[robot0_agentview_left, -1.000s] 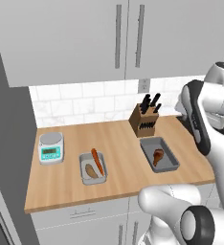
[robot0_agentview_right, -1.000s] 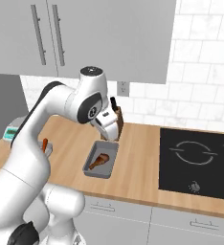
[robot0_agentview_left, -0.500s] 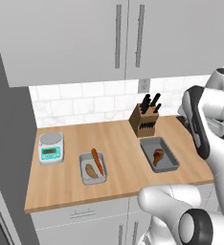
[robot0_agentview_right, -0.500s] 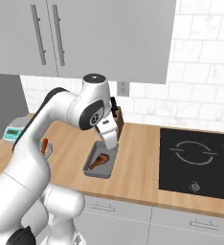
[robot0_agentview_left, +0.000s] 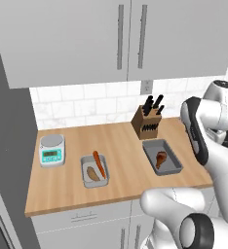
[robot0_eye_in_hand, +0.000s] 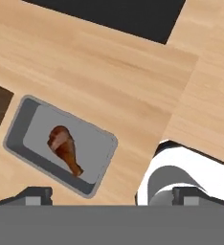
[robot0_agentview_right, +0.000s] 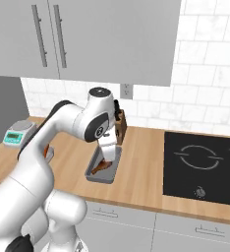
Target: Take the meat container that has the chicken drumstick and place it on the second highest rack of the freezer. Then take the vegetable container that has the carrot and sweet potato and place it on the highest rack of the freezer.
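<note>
Wooden bench under grey cabinets, carrying both containers. Hovering above the meat container with the hand released, jaws standing wide and holding nothing. Sitting just beside the knife block, with the drumstick lying diagonally across it. Lying off toward the left fingertip in the hand view, its long axis running diagonally, so probably needing a shift and a turn before descending. Resting well apart, near the scale: the vegetable container.

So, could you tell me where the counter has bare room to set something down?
Bare wood lies between the vegetable container and the meat container, and along the front edge of the counter. Another strip separates the meat container from the cooktop. It is crowded at the back, where the knife block stands just behind the meat container.
</note>
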Motion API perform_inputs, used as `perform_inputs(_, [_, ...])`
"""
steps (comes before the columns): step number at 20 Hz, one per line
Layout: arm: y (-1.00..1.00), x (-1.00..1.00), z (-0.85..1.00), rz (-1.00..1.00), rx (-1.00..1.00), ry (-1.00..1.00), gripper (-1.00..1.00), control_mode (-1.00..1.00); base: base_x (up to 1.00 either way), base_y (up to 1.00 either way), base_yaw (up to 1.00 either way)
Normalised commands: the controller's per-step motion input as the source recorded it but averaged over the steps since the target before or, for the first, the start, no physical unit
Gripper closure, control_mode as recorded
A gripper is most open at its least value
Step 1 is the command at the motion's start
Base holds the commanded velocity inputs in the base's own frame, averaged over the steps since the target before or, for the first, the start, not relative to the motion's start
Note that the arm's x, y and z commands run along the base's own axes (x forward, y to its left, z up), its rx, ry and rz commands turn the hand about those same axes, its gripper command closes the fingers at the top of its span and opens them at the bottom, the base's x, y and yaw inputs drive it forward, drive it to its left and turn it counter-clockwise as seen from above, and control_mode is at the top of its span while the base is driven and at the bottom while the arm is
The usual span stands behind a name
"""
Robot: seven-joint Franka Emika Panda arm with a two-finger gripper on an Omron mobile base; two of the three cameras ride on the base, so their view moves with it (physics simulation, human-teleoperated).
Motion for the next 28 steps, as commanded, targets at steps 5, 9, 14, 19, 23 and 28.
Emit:
perform_inputs(5, [0.26, -0.02, -0.57, 0.0, 0.0, 0.09, -1.0, -1.0, 0.0, 0.0, 0.0])
perform_inputs(9, [0.15, 0.0, -0.5, 0.0, 0.0, 0.1, -1.0, -1.0, 0.0, 0.0, 0.0])
perform_inputs(14, [0.05, 0.0, -0.48, 0.0, 0.0, 0.09, -1.0, -1.0, 0.0, 0.0, 0.0])
perform_inputs(19, [0.01, 0.0, -0.44, 0.0, 0.0, 0.05, -1.0, -1.0, 0.0, 0.0, 0.0])
perform_inputs(23, [0.0, 0.0, -0.3, 0.0, 0.0, 0.03, -1.0, -1.0, 0.0, 0.0, 0.0])
perform_inputs(28, [0.0, 0.07, -0.14, 0.0, 0.0, 0.0, -1.0, -1.0, 0.0, 0.0, 0.0])
